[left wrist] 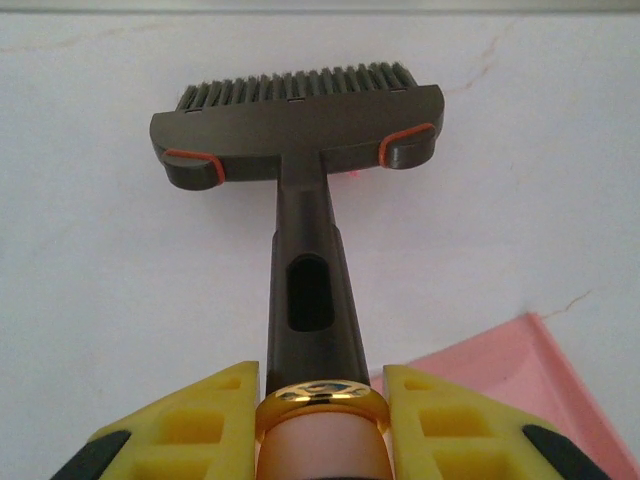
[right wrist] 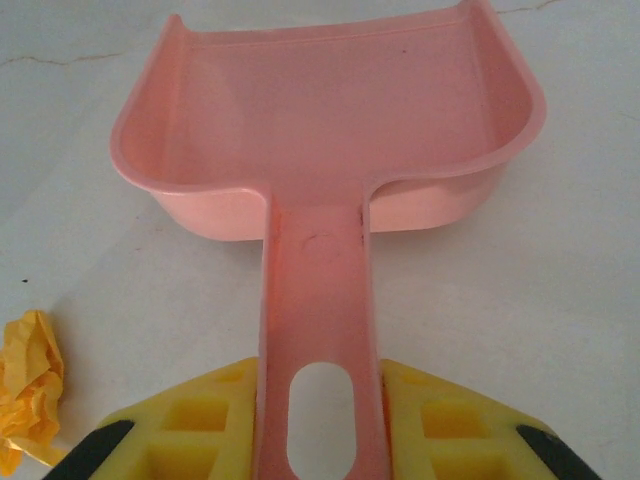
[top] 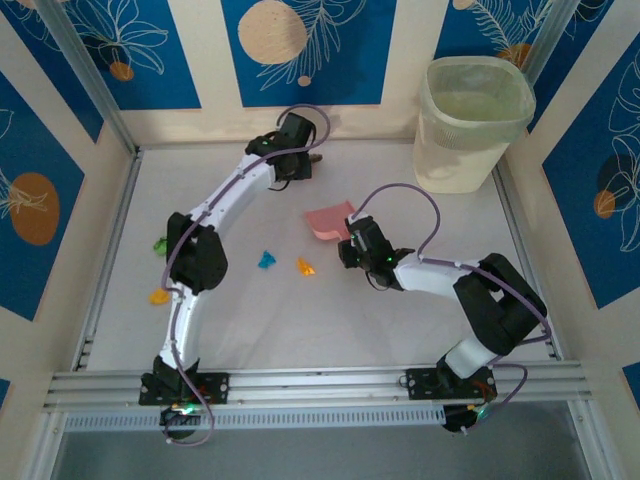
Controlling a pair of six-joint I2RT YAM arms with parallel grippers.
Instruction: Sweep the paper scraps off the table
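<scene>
Left claw point(top: 297, 152): far out by the back wall, shut tight on the thin handle of the brush point(left wrist: 300, 125).
Brush: dark, with its bristles at the far end, low over the tabletop point(top: 420, 300). I cannot tell if the bristles touch it.
Right claw point(right wrist: 320, 415): in the middle of the tabletop, shut on the flat handle of the dustpan point(right wrist: 330, 110).
Dustpan: pink, with its open mouth facing away from the claw and toward the brush. Nothing is inside it.
Paper scraps: four little crumpled bits that I can see.
Green scrap point(top: 160, 243): near the left edge, just beside the left arm's elbow.
Yellow scrap point(top: 159, 296): near the left edge too, a bit closer to the arm bases.
Blue scrap point(top: 266, 260): in the middle, between the two arms.
Orange scrap point(top: 305, 267): just beside the blue one, near the right claw's left side.
Waste bin point(top: 470, 120): pale, in the far right corner, well apart from the scraps.
</scene>
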